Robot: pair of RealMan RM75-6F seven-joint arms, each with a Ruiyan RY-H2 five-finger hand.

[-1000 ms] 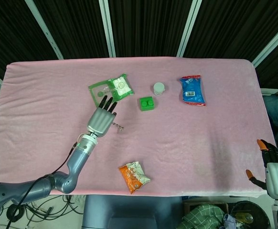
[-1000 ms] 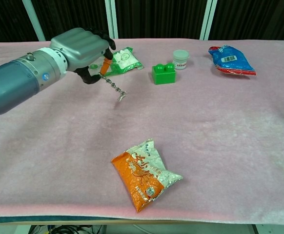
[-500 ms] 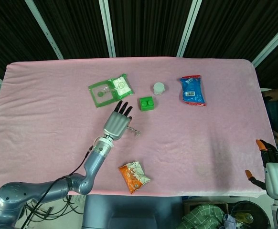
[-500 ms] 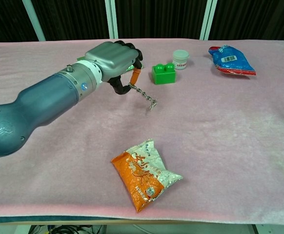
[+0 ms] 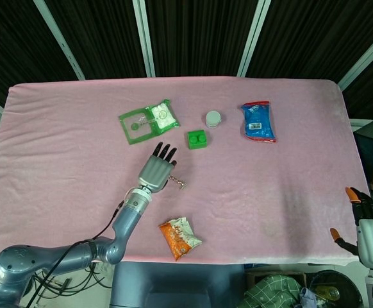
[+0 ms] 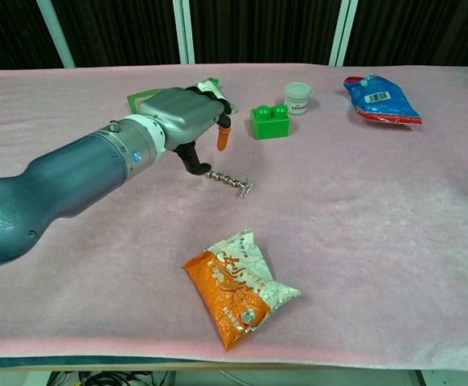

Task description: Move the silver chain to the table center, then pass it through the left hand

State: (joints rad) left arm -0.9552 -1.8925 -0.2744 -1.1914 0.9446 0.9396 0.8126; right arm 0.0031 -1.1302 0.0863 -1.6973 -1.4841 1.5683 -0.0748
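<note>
A pink-covered table (image 5: 270, 192) is shown from above and from the chest. The left hand (image 5: 156, 171) is seen near the middle of the table, its fingers (image 5: 165, 151) extended away from the robot. In the chest view the same hand (image 6: 184, 121) is lowered to the cloth, and the near end of the silver chain (image 6: 231, 182) is met by the thumb side of the hand; whether that end is pinched or merely touched cannot be told. The chain (image 5: 179, 182) is laid flat on the cloth, stretched out toward the robot's right from the hand, in the central area of the table.

The right hand (image 5: 364, 221) is seen at the lower right corner of the head view (off the table's edge); nothing is held in it, and its orange-tipped fingers are spread.

Beyond the left hand, a green block (image 6: 268, 122), a small white jar (image 6: 297, 97), a green packet (image 5: 148, 120) and a blue bag (image 6: 380, 99) are ranged across the far half. An orange snack bag (image 6: 238, 285) is placed near the front edge.
</note>
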